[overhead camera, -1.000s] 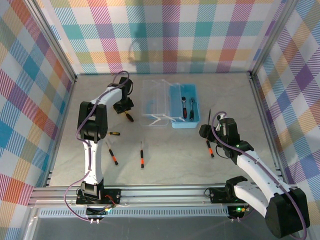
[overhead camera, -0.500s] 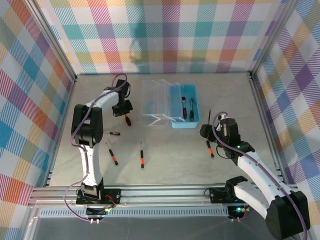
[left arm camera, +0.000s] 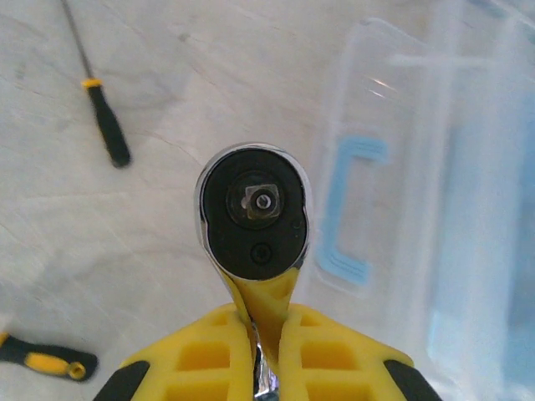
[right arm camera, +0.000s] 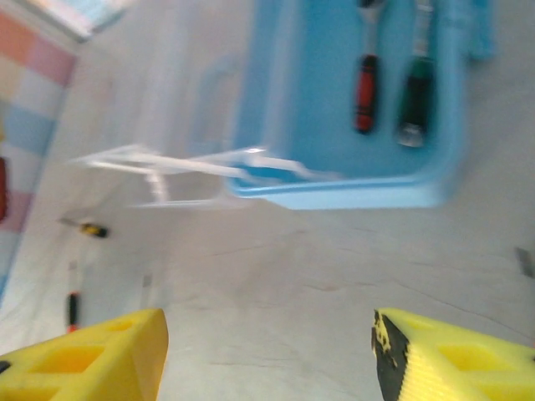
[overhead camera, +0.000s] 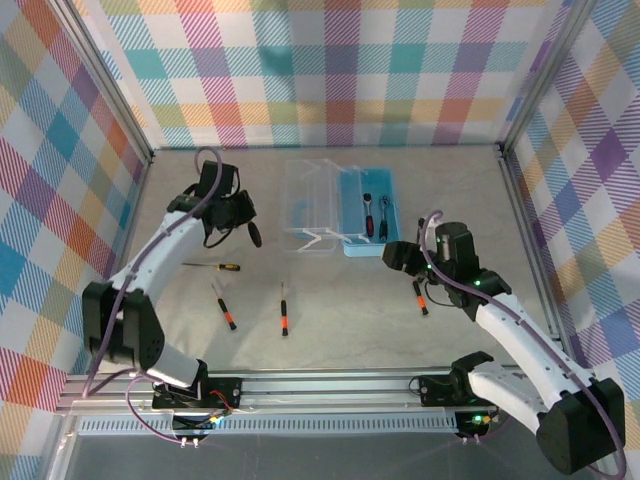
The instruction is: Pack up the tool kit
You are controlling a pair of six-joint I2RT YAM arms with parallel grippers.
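- Small rectangular light-blue plastic box (overhead camera: 350,215): we find it open, toward the back of the grey table (overhead camera: 340,330). Its translucent clear hinged lid (overhead camera: 305,205) is laid out flat to the box's left.
- In the box: a red-handled metal ratchet (overhead camera: 368,212) and a dark-handled metal tool (overhead camera: 384,218), side by side, lengthwise.
- Left gripper (overhead camera: 240,215): just left of the lid. We note its yellow fingers (left arm camera: 209,363) pinching a round-headed metal ratchet (left arm camera: 255,213) by the neck.
- Right gripper (right arm camera: 267,355): in front of the box, near its right front corner. Its fingers are spread wide with nothing between them.
- Black-and-yellow screwdriver (overhead camera: 215,267): on the table, front-left of the lid.
- Two orange-banded screwdrivers (overhead camera: 225,305) (overhead camera: 284,310): on the table, farther in front of the lid.
- Fourth screwdriver (overhead camera: 420,295): in front of the box's right corner, beside the right gripper.
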